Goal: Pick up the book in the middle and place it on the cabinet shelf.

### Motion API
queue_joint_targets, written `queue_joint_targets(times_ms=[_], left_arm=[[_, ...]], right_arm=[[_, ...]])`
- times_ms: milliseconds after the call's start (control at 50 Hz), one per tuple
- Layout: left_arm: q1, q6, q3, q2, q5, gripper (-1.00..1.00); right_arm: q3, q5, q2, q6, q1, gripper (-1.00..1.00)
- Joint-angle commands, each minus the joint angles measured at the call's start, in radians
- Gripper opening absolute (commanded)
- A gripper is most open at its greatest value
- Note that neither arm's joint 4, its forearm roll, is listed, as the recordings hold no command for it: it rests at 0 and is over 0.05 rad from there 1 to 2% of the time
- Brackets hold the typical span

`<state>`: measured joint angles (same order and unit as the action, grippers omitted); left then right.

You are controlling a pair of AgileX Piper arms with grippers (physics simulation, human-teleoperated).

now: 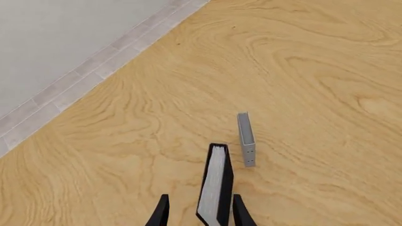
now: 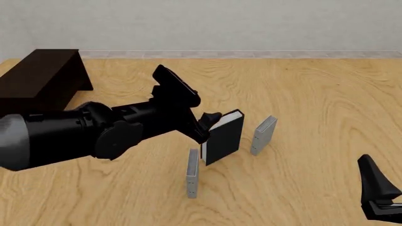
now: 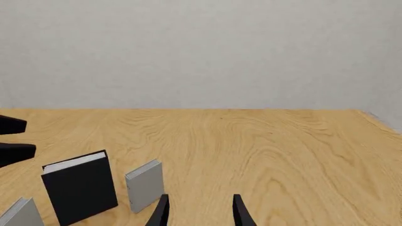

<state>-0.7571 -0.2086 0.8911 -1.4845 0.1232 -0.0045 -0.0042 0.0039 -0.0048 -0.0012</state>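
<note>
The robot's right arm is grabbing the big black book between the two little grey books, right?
Not quite: it is the left gripper at the big black book, as the front view shows. The right gripper is off by itself with nothing between its fingers. The two grey books do stand on either side.

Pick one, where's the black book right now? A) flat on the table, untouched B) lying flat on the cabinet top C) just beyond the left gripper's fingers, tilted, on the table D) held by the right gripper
C: the left gripper's fingers are just short of the book, which leans between two grey books; the cabinet top is bare and the right gripper is empty.
</note>
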Motion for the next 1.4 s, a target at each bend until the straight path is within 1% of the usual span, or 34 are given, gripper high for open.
queue_joint_targets(times_ms=[20, 260, 460, 540, 580, 620, 960, 1120, 1140, 1320, 1400], left_arm=[[-0.004, -0.006, 0.014, -0.04, 0.017, 1.0], [-0.009, 0.003, 0.029, -0.069, 0.027, 1.0], [-0.023, -0.004, 0.045, -0.089, 0.024, 1.0], [-0.014, -0.022, 0.062, -0.109, 0.022, 1.0], [-0.021, -0.01, 0.069, -0.105, 0.014, 1.0], [-0.021, -0.019, 0.071, -0.111, 0.016, 1.0], [-0.022, -0.013, 0.106, -0.157, 0.015, 1.0], [-0.033, -0.005, 0.119, -0.174, 0.018, 1.0], [-0.036, 0.004, 0.123, -0.178, 0.018, 1.0], [-0.041, 0.019, 0.124, -0.202, 0.034, 1.0], [-0.054, 0.039, 0.12, -0.205, 0.039, 1.0]], right_arm=[[0.0, 0.0, 0.0, 0.0, 0.0, 1.0], [0.0, 0.0, 0.0, 0.0, 0.0, 1.0], [0.0, 0.0, 0.0, 0.0, 0.0, 1.0], [0.0, 0.0, 0.0, 0.0, 0.0, 1.0], [0.0, 0.0, 0.0, 0.0, 0.0, 1.0], [0.0, 0.0, 0.0, 0.0, 0.0, 1.0], [0.0, 0.0, 0.0, 0.0, 0.0, 1.0], [0.0, 0.0, 0.0, 0.0, 0.0, 1.0], [0.0, 0.0, 0.0, 0.0, 0.0, 1.0], [0.0, 0.0, 0.0, 0.0, 0.0, 1.0], [0.0, 0.0, 0.0, 0.0, 0.0, 1.0]])
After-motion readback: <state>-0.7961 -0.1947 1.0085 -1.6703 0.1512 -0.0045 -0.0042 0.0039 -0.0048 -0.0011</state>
